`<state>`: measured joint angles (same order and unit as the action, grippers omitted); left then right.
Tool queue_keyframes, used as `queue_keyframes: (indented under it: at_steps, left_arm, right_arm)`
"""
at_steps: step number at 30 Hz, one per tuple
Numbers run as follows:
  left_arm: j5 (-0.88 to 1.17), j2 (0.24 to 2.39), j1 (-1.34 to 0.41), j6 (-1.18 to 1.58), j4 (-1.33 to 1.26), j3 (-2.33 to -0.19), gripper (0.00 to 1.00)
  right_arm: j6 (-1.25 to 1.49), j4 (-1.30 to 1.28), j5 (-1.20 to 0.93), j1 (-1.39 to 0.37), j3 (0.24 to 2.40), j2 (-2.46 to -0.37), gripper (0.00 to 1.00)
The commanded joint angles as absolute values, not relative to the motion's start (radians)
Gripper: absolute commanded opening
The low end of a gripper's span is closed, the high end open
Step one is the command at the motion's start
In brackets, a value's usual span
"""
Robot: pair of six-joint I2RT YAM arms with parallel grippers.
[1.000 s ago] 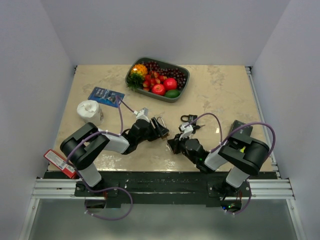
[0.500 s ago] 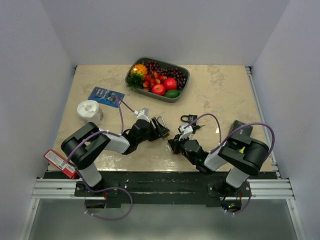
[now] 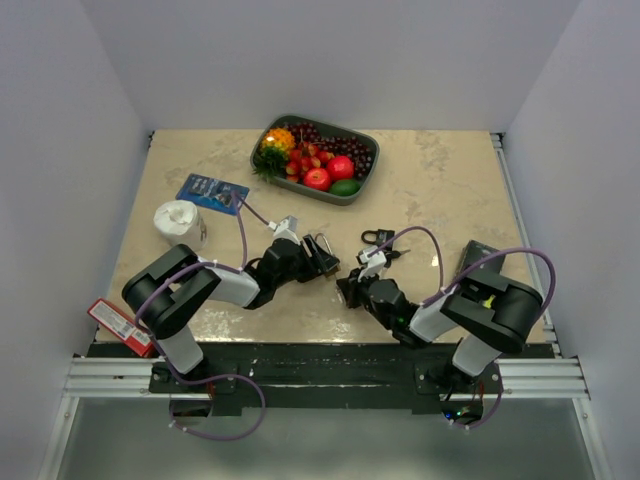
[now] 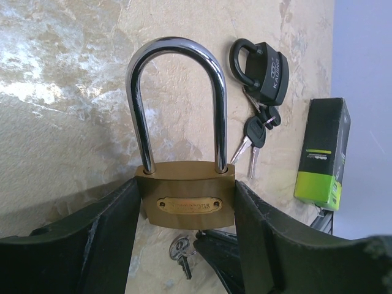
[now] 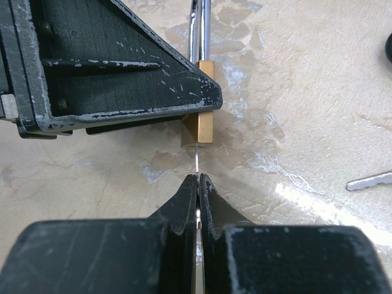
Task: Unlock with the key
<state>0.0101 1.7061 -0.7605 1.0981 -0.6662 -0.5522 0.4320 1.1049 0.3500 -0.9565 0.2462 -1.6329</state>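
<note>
1. Jaws: left gripper [image 4: 185, 190] is clenched on the brass padlock [image 4: 187, 205], one finger on each side of the body. Both shackle legs are seated in the body.
2. Right gripper [image 5: 197, 184] is pinched tight on the key [image 5: 196, 160]. Its thin blade sticks out past the fingertips toward the padlock's bottom face.
3. Key tip meets the underside of the brass body. Can't tell whether it's in the keyway.
4. Padlock sits mid-table [image 3: 450, 180], toward the near side, between the two grippers.
5. Black padlock [image 4: 263, 64] with its own keys [image 4: 254, 138] lies just right of that. Green-and-black box [image 4: 321, 153] is further right.
6. Fruit tray [image 3: 262, 150] is far centre. White roll [image 3: 178, 220] and blue packet [image 3: 212, 192] are on the left, all well apart from the lock.
</note>
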Motion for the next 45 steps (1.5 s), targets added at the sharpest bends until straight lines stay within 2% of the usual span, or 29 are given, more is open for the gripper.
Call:
queue_keyframes:
  at_steps: [1,4,26,35,45]
  left_arm:
    - [0.252,1.709,-0.831,1.120,-0.607,-0.552,0.00]
    - [0.252,1.707,-0.796,1.132,-0.620,-0.564,0.00]
    - [0.247,1.741,-0.713,1.203,-0.696,-0.526,0.00]
    - [0.284,1.749,-0.713,1.193,-0.716,-0.520,0.00]
    - [0.293,1.730,-0.721,1.164,-0.715,-0.503,0.00]
  right_arm:
    - [0.443,1.215,0.494,-0.927,0.347,-1.514,0.00]
    - [0.486,1.054,0.492,-0.940,0.374,-1.494,0.00]
    - [0.696,0.833,0.526,-1.014,0.342,-1.497,0.00]
    - [0.600,1.060,0.586,-1.012,0.272,-1.532,0.00]
    - [0.514,1.147,0.556,-1.008,0.304,-1.569,0.00]
